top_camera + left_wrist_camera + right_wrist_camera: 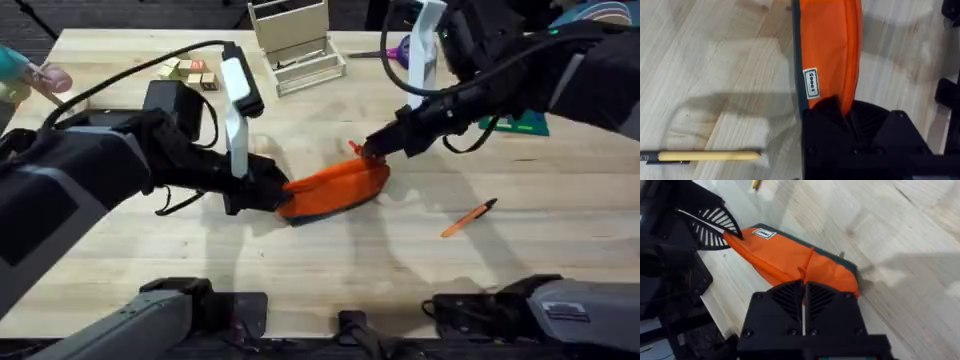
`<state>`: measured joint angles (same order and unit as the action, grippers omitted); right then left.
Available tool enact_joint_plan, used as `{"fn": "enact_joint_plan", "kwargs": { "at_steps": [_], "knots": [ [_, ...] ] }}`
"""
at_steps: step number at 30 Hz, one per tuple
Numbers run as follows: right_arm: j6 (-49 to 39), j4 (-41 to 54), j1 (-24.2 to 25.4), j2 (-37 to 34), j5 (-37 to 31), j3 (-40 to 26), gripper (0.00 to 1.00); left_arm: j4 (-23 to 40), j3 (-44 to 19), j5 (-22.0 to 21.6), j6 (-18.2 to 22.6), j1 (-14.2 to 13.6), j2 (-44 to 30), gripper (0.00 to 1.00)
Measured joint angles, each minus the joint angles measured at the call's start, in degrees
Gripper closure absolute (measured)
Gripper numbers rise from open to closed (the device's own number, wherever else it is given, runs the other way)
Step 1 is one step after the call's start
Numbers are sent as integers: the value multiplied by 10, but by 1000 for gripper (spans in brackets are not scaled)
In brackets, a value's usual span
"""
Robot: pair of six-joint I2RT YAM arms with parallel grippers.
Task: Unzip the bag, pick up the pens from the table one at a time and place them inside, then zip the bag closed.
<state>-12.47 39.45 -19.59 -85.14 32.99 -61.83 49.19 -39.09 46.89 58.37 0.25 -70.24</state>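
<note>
The orange bag (335, 188) lies mid-table, stretched between both grippers. My left gripper (280, 196) is shut on the bag's left end; in the left wrist view its black fingers (830, 112) pinch the orange fabric (827, 45) beside a white label. My right gripper (371, 150) is shut at the bag's right end, its tips (803, 284) closed on the orange zip pull above the bag (782, 255). An orange pen (468, 218) lies on the table (400, 270) to the right of the bag. A yellowish pen (707, 156) lies on the wood near the left gripper.
A wooden rack (295, 40) stands at the back centre, with purple-handled scissors (400, 50) to its right. Small blocks (190, 70) sit at the back left. A green item (520, 125) lies under the right arm. A teal and pink object shows at the far left edge.
</note>
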Motion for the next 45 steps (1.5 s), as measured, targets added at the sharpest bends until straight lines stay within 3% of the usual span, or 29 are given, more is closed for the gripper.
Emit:
{"fn": "enact_joint_plan", "kwargs": {
  "at_steps": [10,32,45],
  "knots": [
    [4,1,-11,0,10,-2,970,0,0,0,0,0,0,958],
    [79,-103,-162,0,13,-3,971,0,0,0,0,0,0,958],
    [137,-169,-223,-29,6,-3,971,1,0,0,0,0,0,958]
  ]
}}
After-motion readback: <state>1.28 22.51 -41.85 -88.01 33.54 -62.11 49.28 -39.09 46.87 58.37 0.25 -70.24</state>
